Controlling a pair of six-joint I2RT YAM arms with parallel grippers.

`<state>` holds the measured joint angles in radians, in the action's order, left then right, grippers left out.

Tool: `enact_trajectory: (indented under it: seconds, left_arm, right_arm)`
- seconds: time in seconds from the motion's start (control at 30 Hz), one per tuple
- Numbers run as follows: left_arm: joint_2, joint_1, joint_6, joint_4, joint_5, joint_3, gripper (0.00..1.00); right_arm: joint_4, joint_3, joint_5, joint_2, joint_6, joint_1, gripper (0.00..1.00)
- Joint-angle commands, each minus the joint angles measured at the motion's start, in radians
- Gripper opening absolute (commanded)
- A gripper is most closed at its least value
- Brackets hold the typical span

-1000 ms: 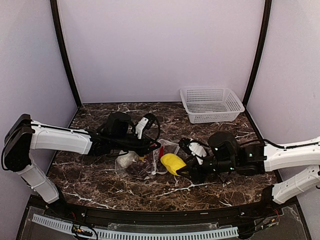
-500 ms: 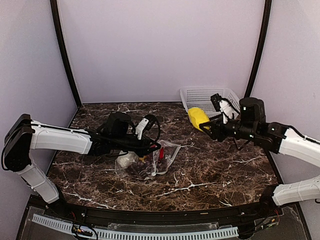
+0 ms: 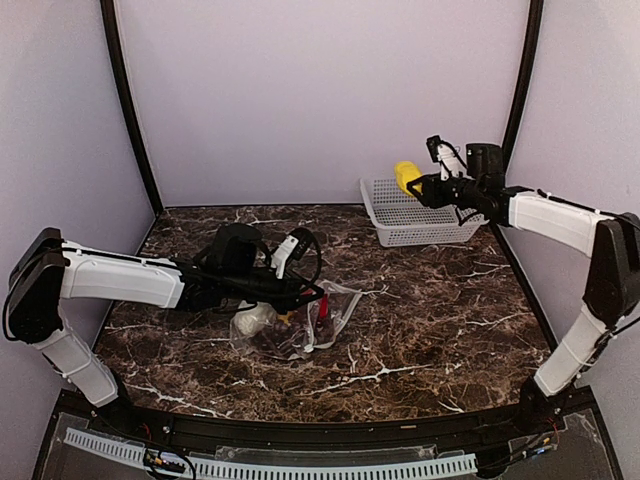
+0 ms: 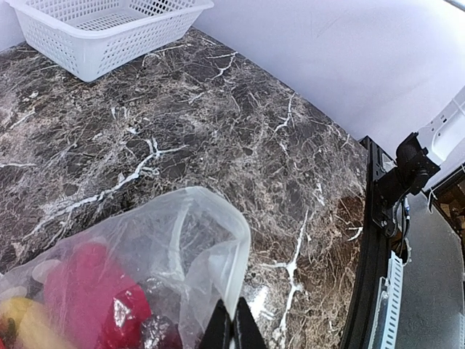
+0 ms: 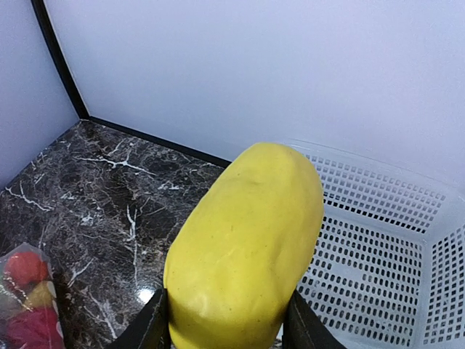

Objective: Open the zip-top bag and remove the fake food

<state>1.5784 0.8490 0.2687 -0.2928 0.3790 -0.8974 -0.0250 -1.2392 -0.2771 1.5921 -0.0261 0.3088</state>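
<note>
Right wrist: my right pincer (image 5: pixel 225 321) pinches the lemon (image 5: pixel 247 247) over the basket's (image 5: pixel 378 211) left edge. Next: spread, drop it in.

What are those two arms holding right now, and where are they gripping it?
The right jaws clamp a yellow fake food piece by its two sides. The left jaws pinch the zip-top bag by the rim of its open mouth.

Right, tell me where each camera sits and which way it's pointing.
Top external: above and behind the bases, looking down on the table; both arms show.
Left wrist: faces across the zip-top bag toward the basket; left gripper pinching the bag rim.
Right wrist: faces the basket; right gripper holding yellow fake food.
Shared: the basket.
</note>
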Motion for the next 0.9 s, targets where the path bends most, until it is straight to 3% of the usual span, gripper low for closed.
enact_trajectory:
  seconds: [0.0, 0.3, 0.7, 0.77, 0.87]
  left_arm:
    - [-0.006, -0.003, -0.016, -0.020, 0.042, -0.013, 0.01]
    - [-0.020, -0.006, -0.016, -0.023, 0.036, 0.006, 0.01]
    - [-0.023, -0.008, -0.022, -0.001, 0.009, 0.006, 0.01]
    - [-0.023, -0.008, -0.024, -0.002, 0.008, 0.006, 0.01]
    - [-0.021, -0.007, -0.025, 0.001, 0.004, 0.005, 0.01]
  right_arm:
    - [-0.007, -0.164, -0.078, 0.189, 0.048, -0.036, 0.26]
    - [0.123, -0.544, -0.069, 0.562, 0.095, -0.057, 0.26]
    - [0.205, -0.759, -0.071, 0.817, 0.103, -0.073, 0.33]
    - [0.222, -0.780, -0.079, 0.836, 0.103, -0.075, 0.39]
    - [0.227, -0.771, -0.085, 0.822, 0.099, -0.076, 0.61]
